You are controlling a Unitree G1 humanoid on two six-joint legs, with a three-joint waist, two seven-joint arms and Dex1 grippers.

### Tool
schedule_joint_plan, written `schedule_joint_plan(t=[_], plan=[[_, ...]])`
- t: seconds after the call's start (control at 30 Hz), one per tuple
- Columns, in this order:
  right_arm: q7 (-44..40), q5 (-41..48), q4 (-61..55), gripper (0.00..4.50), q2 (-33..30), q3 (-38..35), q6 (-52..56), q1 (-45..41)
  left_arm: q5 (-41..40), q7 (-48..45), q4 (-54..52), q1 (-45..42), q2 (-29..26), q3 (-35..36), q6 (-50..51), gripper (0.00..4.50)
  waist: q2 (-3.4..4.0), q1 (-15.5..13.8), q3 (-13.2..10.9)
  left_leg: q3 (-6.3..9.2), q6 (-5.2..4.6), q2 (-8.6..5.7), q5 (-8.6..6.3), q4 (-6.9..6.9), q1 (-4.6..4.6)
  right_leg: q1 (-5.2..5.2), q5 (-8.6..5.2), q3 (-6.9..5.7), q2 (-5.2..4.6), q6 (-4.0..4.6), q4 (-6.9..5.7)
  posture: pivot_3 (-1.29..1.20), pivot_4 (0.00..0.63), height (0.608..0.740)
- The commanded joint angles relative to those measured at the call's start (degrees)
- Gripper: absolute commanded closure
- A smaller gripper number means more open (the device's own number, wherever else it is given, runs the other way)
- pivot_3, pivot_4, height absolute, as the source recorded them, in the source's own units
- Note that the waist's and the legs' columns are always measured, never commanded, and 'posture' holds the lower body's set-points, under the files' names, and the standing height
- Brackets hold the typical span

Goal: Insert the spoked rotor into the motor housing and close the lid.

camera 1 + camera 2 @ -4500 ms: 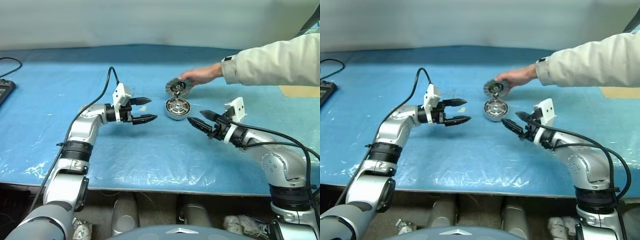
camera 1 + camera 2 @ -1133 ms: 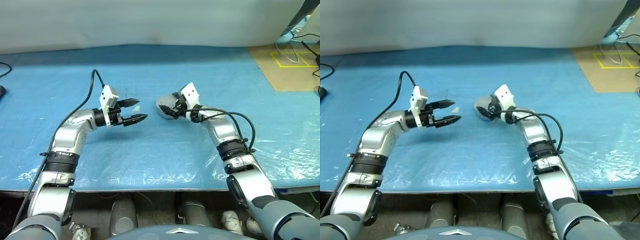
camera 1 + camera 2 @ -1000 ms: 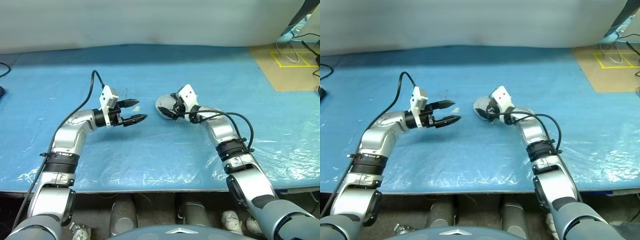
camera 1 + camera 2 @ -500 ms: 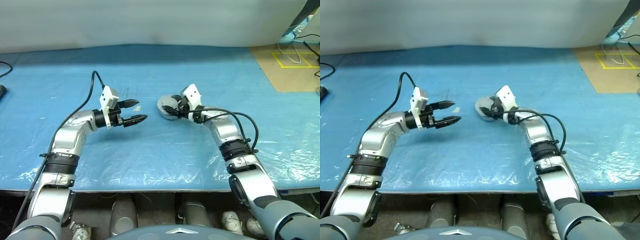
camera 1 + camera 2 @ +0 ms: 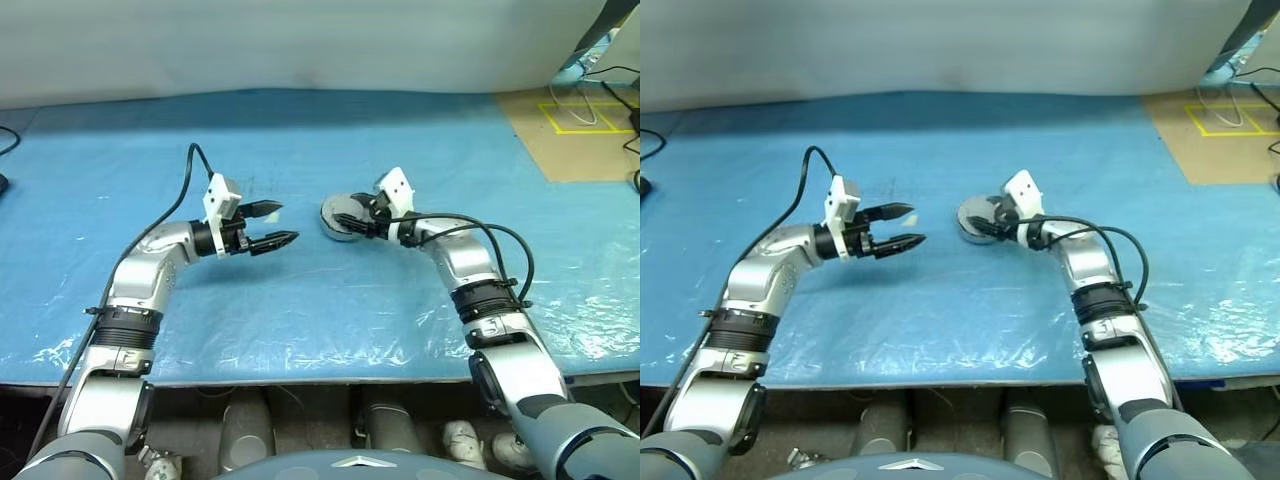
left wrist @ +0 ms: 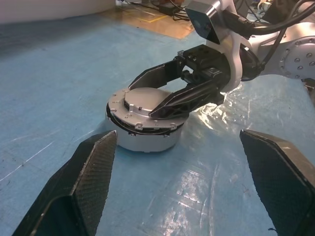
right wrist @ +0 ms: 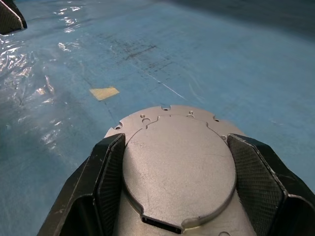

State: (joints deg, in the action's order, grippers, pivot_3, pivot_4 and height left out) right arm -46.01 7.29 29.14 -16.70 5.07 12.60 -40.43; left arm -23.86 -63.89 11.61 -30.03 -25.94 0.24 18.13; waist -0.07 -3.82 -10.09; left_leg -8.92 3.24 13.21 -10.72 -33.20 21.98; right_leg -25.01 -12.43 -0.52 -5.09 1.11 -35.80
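Plastic sheeting (image 5: 330, 300) in blue is spread over the table, and the motor housing (image 6: 147, 140) is seen standing upright on it near the middle, with its round axis pointing straight up. The lid (image 6: 145, 105) is seated flat on top of the housing, its notched rim running level all the way round and its raised centre plate facing upward. The spoked rotor cannot be made out; whether it sits inside the closed housing cannot be told.

The right gripper (image 5: 352, 222) is reached in from the right side, pointing toward the robot's left and slightly downward. Its two black fingers (image 6: 167, 73) are set on opposite sides of the lid's raised centre, one at the far edge and one at the near edge. In the right wrist view the inner pads (image 7: 110, 172) are seen lying against the sides of the plate, so the fingers are closed about the lid.

The left gripper (image 5: 272, 226) is held level above the sheeting, well to the left of the housing and pointing toward it. Its fingers (image 6: 93, 167) are spread wide apart with nothing between them.

A small tan scrap of tape (image 7: 104, 92) is stuck to the sheeting between the left gripper and the housing.
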Motion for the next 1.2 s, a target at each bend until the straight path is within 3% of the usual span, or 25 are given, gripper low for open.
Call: schedule_joint_plan(t=[0.03,0.27,1.2], plan=[[0.56,0.83,-1.47,1.55,1.37,-0.07,1.31,1.23,-0.80,0.32,-2.55,0.53,-0.40,0.61,-0.09,0.32,0.00,0.00,0.00,0.00,0.00,-0.01,0.00,0.00,-0.02,0.03,0.00,0.00,-0.01,0.00,0.01,0.00,0.150,0.740],[0.99,-2.94,2.34,1.55,-0.18,1.91,-2.31,1.62,-0.79,0.31,-2.95,0.67,-0.48,0.41,0.00,0.32,-0.01,-0.02,0.00,0.00,0.02,-0.02,-0.01,-0.02,-0.09,0.11,0.00,0.01,-0.01,0.00,0.01,0.00,0.150,0.740],[-5.31,-1.17,3.48,1.55,-1.26,1.45,-0.82,-2.44,-1.06,-0.25,-4.67,1.27,-0.59,-0.25,1.38,0.32,-0.01,-0.06,0.01,0.00,0.02,0.02,-0.01,-0.01,-0.23,0.30,-0.01,-0.03,-0.01,0.01,0.04,0.00,0.150,0.740]])
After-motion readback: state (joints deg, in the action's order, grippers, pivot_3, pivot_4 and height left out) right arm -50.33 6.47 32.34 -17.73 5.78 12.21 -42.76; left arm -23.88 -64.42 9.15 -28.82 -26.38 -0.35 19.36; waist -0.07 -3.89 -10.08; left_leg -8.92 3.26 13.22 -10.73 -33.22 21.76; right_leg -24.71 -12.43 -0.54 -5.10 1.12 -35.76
